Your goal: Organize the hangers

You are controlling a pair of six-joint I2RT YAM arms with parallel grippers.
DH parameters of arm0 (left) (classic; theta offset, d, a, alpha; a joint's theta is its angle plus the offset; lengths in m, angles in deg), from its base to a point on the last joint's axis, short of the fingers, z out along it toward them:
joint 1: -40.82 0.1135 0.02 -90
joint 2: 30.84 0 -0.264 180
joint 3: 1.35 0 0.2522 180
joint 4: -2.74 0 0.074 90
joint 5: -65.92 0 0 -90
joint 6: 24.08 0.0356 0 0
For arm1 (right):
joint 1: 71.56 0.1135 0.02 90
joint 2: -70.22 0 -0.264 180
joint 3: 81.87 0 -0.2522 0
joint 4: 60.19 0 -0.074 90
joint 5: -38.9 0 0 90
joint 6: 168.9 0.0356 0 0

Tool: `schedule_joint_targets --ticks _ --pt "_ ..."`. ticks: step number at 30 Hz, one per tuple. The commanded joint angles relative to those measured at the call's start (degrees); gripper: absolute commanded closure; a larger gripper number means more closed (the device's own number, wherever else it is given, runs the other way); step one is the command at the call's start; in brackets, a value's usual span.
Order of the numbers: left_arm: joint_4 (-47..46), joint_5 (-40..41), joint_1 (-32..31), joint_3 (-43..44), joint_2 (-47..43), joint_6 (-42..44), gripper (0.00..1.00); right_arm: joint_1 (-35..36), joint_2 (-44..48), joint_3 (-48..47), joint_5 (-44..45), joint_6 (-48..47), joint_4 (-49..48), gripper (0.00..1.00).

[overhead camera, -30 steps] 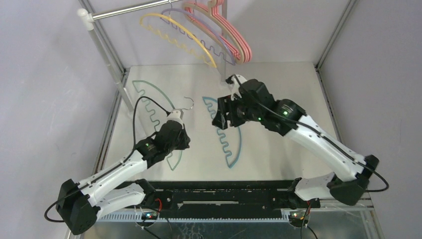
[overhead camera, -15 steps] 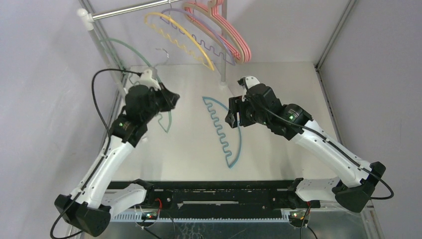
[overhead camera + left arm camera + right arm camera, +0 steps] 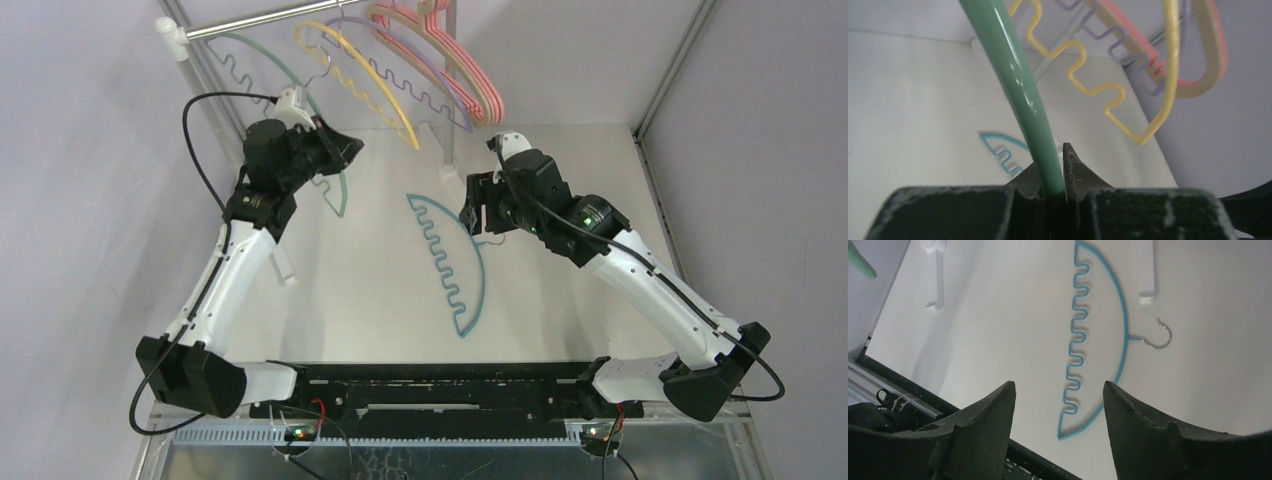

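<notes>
Hanger [image 3: 462, 265] on table [image 3: 380, 290] before rail [image 3: 270, 17]

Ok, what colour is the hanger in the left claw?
Green: the hanger pinched in the left claw shows best in the left wrist view.

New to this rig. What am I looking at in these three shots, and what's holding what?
There are two robot arms, left and right, bolted at the table's near edge. Each ends in a two-finger pincer. The wide picture comes from a fixed camera above and behind the arms. The other two come from cameras on the wrists, looking out past each arm's own fingers.

The left pincer is shut on a green hanger, held up near the silver rail. A yellow hanger and pink ones hang there. The right pincer is open and empty above a teal hanger lying flat on the table.
</notes>
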Motion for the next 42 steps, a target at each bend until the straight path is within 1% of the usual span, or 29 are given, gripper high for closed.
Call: schedule_joint_targets --ticks 1,6,14,27,30,32,37,42 --pt "-11.79 -7.05 0.52 6.55 2.11 -2.01 1.0 -1.5 0.28 -2.27 1.29 -1.93 -1.98 0.28" --pt "-16.72 -10.65 0.59 8.23 4.69 -3.91 1.0 -2.64 -0.02 -1.63 1.01 -1.67 -1.79 0.28" --pt "-19.86 -11.31 2.19 12.43 9.85 -7.95 1.0 -3.9 -0.95 -1.42 0.27 -1.74 -1.91 0.28" --pt "-19.97 -10.67 4.53 21.55 18.7 -17.6 0.99 -6.02 -2.29 -2.0 -0.9 -2.05 -1.46 0.28" --pt "-19.52 -12.35 4.54 23.34 21.1 -19.89 0.93 -6.39 -2.25 -1.67 -0.82 -2.05 -0.93 0.28" --pt "-19.68 -13.99 4.53 23.73 22.52 -21.07 0.9 -6.66 -2.02 -1.0 -0.81 -2.07 -0.86 0.28" --pt "-16.47 -16.41 4.57 23.34 23.44 -20.1 0.72 -8.03 -2.3 1.12 -1.89 -1.88 -0.1 0.27" --pt "-14.92 -17.93 4.57 22.61 21.97 -18.43 0.56 -9.14 -4.23 3.04 -2.75 -2.44 -0.21 0.25"
